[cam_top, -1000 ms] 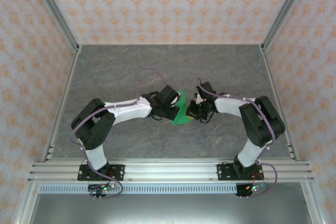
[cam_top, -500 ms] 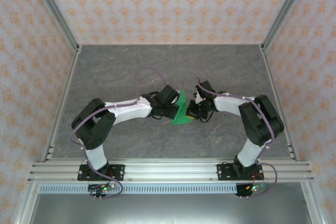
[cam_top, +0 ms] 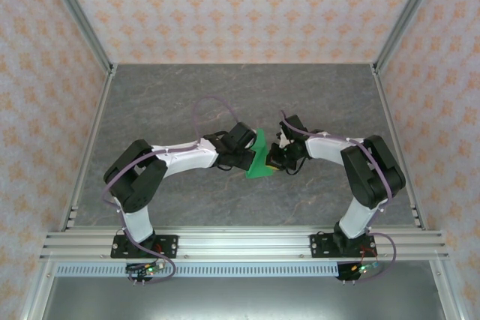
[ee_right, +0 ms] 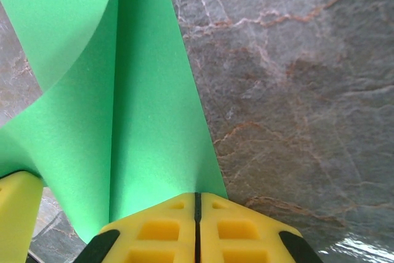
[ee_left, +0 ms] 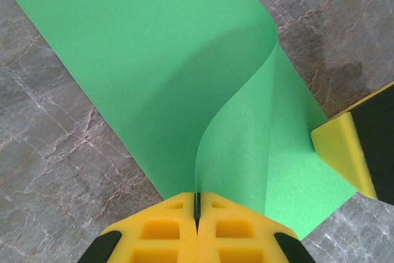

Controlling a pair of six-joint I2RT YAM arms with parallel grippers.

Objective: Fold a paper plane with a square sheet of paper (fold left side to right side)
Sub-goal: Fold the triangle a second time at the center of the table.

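Paper is the main thing here. The square sheet of paper (cam_top: 259, 159) is bright green and sits near the middle of the grey table (cam_top: 187, 103), right between the two arms. Part of it lies flat on the table. Part of it is lifted up and bent over in a soft curve.

The left gripper (ee_left: 197, 206) is squeezed tight on one edge of the paper. Its two yellow fingers press together, and the thin green edge is caught in the line between them. In the left wrist view the paper rises from the fingers and curls over to the right.

The right gripper (ee_right: 197, 206) is slightly open, and it sits at another edge of the paper. The green sheet comes out from under its yellow fingers. To the right of the sheet is bare grey stone with pale and brown lines.

The two grippers are very near each other. In the left wrist view, a yellow finger of the right gripper sits at the paper's right edge. From above, the paper looks like a small green pointed shape between the two black gripper heads.
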